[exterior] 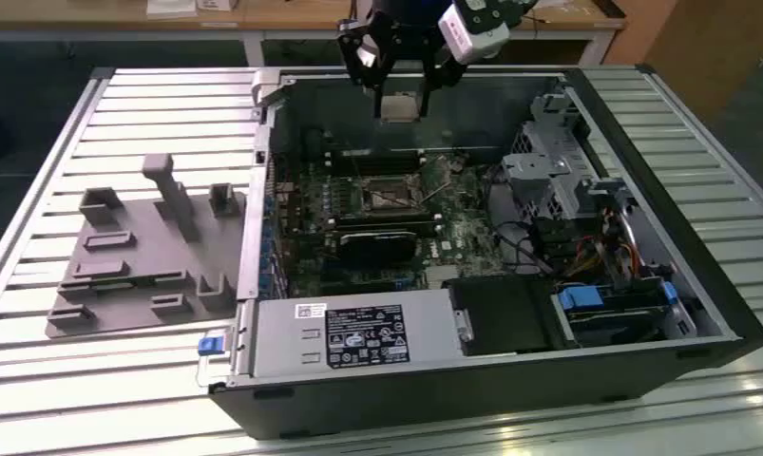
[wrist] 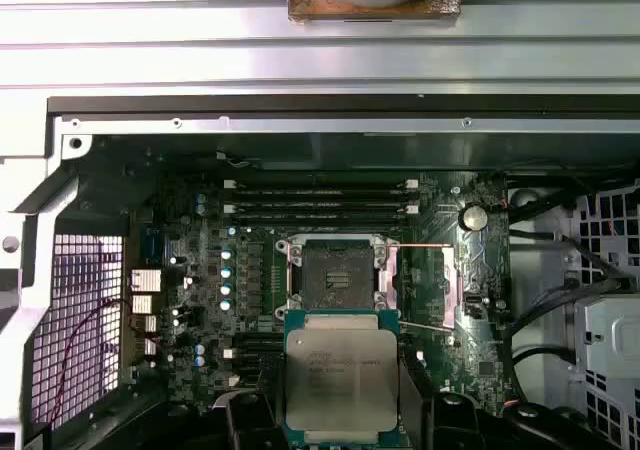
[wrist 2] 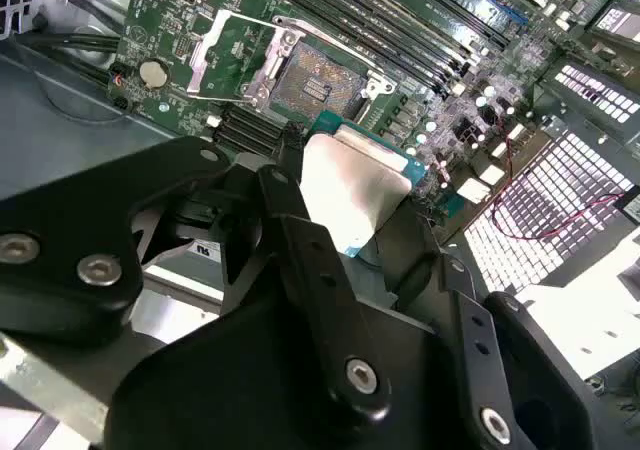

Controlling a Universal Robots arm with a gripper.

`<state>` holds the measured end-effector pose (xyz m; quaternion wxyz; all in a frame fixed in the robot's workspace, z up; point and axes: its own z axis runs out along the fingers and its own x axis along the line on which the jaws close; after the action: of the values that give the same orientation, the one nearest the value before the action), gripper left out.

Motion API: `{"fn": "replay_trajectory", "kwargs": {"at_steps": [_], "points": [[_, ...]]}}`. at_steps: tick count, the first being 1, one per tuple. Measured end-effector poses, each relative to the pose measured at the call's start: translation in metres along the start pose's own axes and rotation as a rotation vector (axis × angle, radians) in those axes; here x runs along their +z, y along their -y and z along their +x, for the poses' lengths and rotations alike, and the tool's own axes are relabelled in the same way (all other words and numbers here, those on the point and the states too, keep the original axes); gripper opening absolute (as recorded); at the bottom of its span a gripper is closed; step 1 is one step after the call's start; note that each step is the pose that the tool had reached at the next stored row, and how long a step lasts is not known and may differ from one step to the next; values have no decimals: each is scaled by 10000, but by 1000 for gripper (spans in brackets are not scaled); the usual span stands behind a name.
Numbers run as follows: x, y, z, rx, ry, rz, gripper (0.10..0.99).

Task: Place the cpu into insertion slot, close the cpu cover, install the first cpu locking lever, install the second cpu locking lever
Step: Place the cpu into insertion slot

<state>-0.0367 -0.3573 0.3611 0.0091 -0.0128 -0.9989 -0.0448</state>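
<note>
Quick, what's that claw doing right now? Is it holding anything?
The gripper: holding the cpu in the air above the empty insertion slot.

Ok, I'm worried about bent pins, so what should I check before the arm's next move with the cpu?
1. Grip: the gripper has its fingers clamped on the cpu: ok.
2. Insertion slot empty: ok.
3. Cpu cover swung open, clear of the slot: ok.
4. Cpu edges square with the slot in the first wrist view: ok.
5. Cpu centred over the slot: cannot tell; it hangs high above the motherboard.
</note>
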Motion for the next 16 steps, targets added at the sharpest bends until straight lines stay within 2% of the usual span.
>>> {"fn": "replay_trajectory", "kwargs": {"at_steps": [11, 16], "points": [[0, 0, 0, 0, 0, 0, 537], [38, 3, -1, 0, 0, -1, 537]]}}
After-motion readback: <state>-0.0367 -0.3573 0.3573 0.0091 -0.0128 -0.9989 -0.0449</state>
